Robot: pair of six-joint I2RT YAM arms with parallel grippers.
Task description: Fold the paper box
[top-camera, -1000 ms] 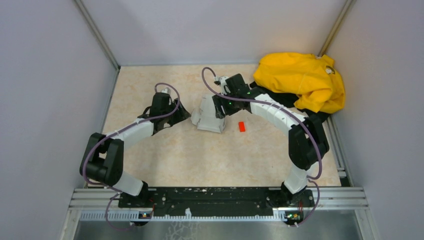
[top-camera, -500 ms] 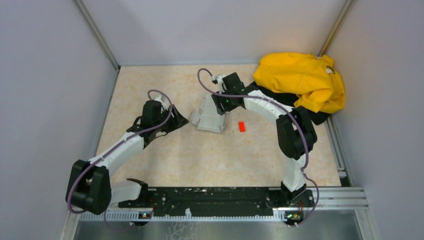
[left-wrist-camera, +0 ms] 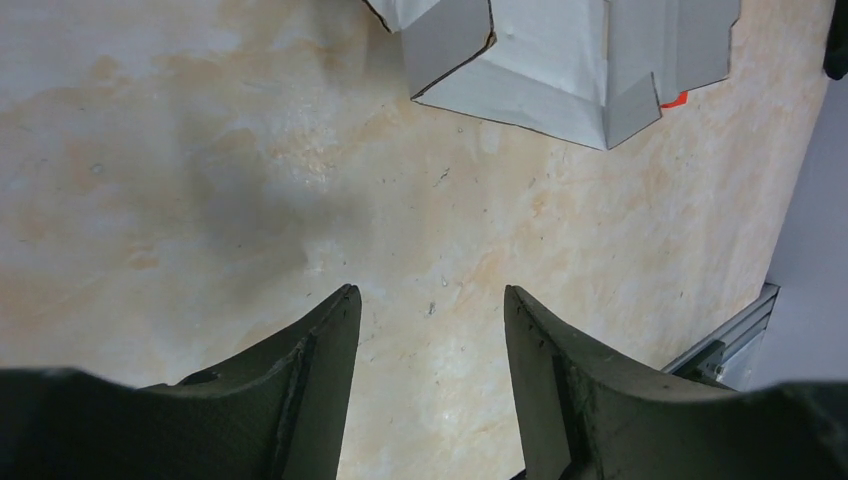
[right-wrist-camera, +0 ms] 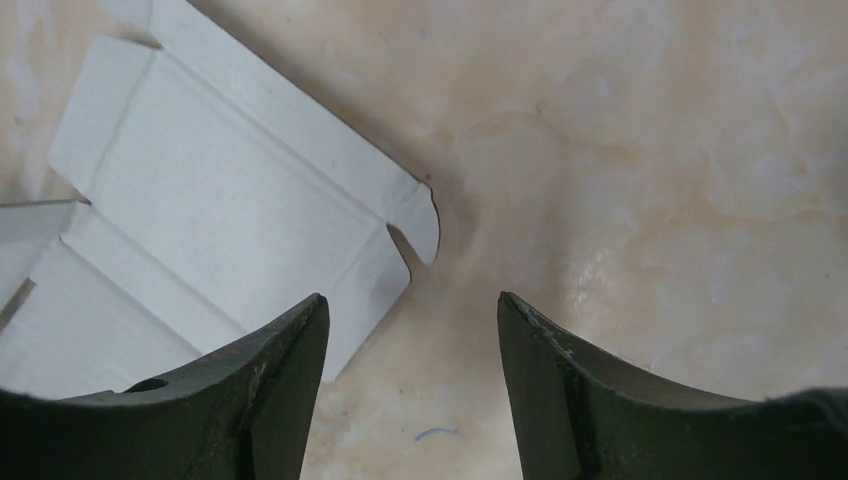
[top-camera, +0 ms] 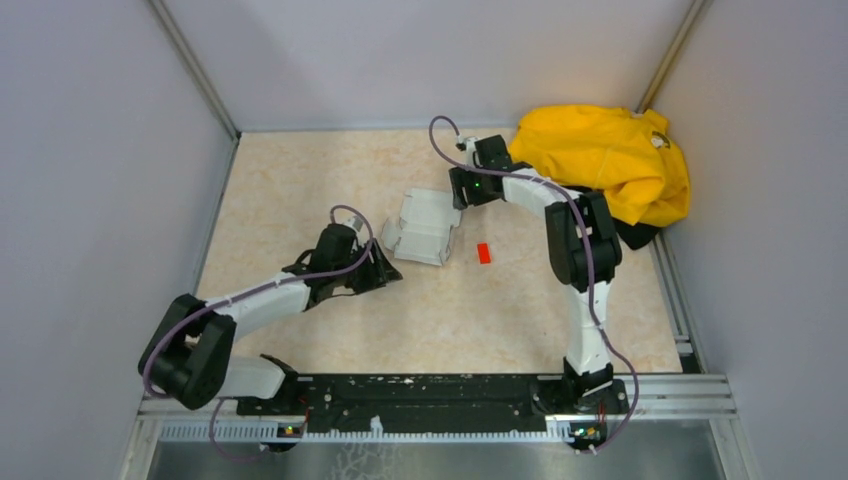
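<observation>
The paper box [top-camera: 422, 228] is pale grey-white cardboard, part folded, lying in the middle of the table with one flap spread flat toward the back. My left gripper [top-camera: 385, 272] is open just near-left of it. In the left wrist view the box [left-wrist-camera: 570, 60] lies ahead of the empty gripper [left-wrist-camera: 430, 292], with bare table between. My right gripper [top-camera: 458, 190] is open at the box's far right corner. In the right wrist view the flat tabbed flap [right-wrist-camera: 230, 230] lies left of the gripper [right-wrist-camera: 412, 298], whose left finger [right-wrist-camera: 280, 370] overlaps the flap's edge. Nothing sits between either pair of fingers.
A tiny red block [top-camera: 484, 253] lies on the table just right of the box; its tip [left-wrist-camera: 676, 99] shows behind the box in the left wrist view. A yellow garment [top-camera: 600, 160] is heaped in the back right corner. Grey walls close in the table [top-camera: 300, 180] on three sides.
My right gripper has drawn back from the box toward the back right. My left arm has swung from the box's left side round to its near-left. The box's back flap now lies flatter.
</observation>
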